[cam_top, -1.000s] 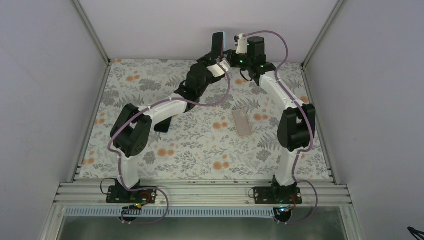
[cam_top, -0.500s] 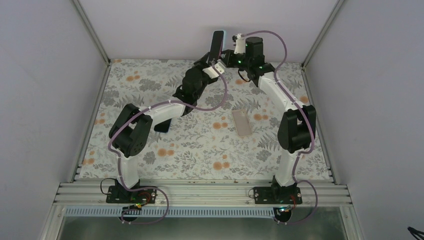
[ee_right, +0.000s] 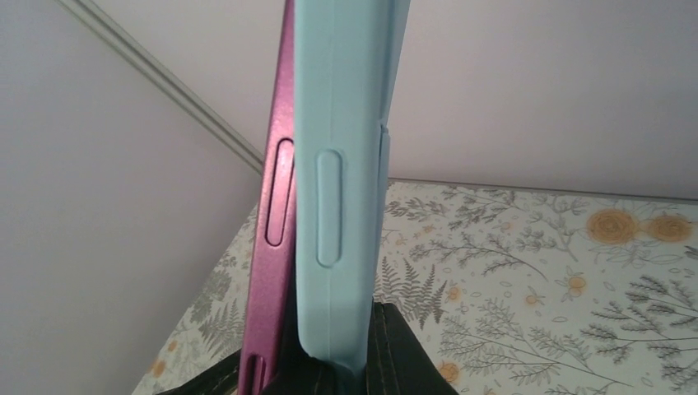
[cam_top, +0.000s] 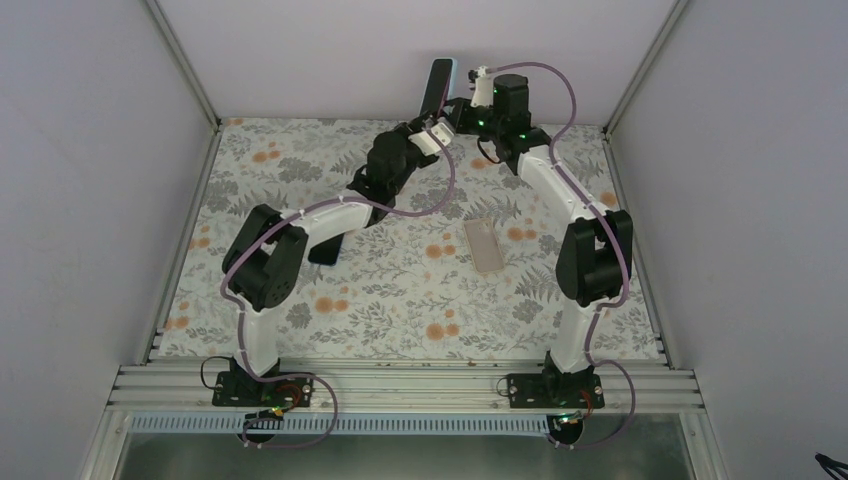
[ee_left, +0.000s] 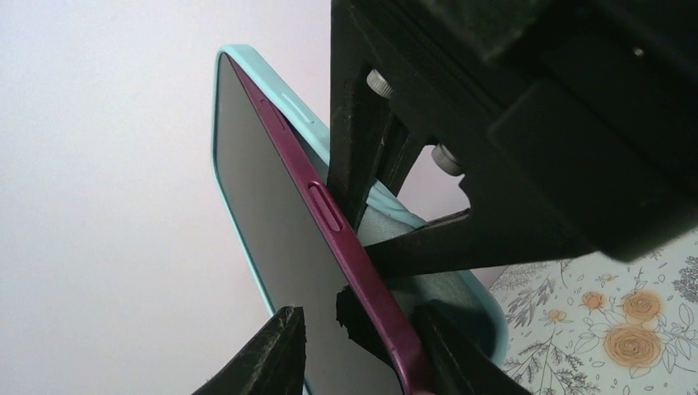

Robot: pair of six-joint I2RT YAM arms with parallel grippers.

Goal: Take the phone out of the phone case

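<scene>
Phone (ee_left: 265, 206), half out of the phone case (ee_right: 350, 164) in the air over the far tabletop (cam_top: 400, 290), may fall, we fear: our left hand (ee_left: 362, 354), half closed around it, maybe grips nothing yet, and our right hand (ee_right: 329, 374) clamps only the case.

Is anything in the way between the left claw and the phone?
Nothing visible. The left claw straddles the purple phone's lower end; the blue phone case sits behind it, gripped by the right claw.
</scene>
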